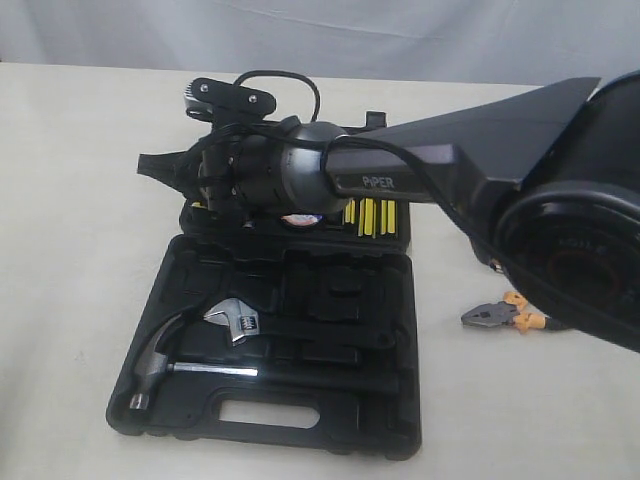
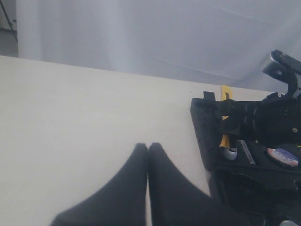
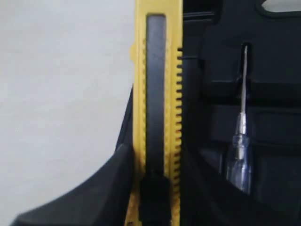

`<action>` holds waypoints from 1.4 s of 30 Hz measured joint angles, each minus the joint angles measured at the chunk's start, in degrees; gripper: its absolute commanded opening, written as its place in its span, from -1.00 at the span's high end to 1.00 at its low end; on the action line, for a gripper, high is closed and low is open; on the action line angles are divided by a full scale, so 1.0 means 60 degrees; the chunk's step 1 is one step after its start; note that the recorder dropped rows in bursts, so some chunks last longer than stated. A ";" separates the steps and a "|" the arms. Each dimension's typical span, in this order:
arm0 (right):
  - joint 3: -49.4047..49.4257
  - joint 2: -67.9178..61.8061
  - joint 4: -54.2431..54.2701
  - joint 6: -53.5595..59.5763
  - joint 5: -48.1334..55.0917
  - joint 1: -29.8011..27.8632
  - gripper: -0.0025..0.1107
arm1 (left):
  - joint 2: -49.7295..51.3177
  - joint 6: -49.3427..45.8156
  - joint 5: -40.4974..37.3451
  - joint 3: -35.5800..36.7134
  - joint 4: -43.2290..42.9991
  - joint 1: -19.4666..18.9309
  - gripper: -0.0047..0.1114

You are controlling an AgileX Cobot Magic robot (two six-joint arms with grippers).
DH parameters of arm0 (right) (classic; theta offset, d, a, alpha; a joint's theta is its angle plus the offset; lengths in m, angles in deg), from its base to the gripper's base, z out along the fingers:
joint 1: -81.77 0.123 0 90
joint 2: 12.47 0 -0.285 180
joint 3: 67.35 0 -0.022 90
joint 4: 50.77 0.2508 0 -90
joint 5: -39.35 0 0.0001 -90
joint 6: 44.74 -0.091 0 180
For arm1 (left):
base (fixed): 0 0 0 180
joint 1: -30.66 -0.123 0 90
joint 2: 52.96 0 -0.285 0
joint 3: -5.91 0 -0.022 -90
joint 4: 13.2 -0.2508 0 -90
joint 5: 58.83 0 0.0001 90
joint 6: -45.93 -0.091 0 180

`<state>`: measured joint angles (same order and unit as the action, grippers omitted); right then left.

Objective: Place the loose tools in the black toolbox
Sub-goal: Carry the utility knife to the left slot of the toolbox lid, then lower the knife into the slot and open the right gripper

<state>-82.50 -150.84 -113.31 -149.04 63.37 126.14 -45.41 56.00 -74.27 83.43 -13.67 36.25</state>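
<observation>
1. The right hand (image 3: 157,160) is clamped on the yellow-black utility knife (image 3: 157,94). The knife lies between its two fingers and reaches out past the fingertips.
2. The black toolbox (image 1: 190,290) lies open just beside and below this hand.
3. The black tape roll (image 2: 282,157) sits in the toolbox, close behind this hand.
4. The pliers (image 1: 500,315) lie on the surface (image 2: 70,117), well apart, back along the arm of this hand.
5. The left hand (image 2: 148,148) has its fingers pressed together and holds nothing. The toolbox is off to its side.
</observation>
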 measured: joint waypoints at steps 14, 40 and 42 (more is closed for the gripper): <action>-0.0057 -0.0300 -0.0170 0.0377 0.0180 0.0000 0.96 | 0.0000 0.0000 0.0000 0.0000 0.0000 0.0000 0.92; -0.0324 -0.0512 -0.0274 0.0176 0.0180 0.0000 -0.15 | 0.0000 0.0000 0.0000 0.0000 0.0000 0.0000 0.92; -0.0339 -0.0512 -0.0274 0.0176 0.0121 0.0000 -0.18 | 0.0000 0.0000 0.0000 0.0000 0.0000 0.0000 0.92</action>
<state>-84.53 -153.91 -114.95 -147.99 64.10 126.14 -45.41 56.00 -74.27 83.43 -13.67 36.25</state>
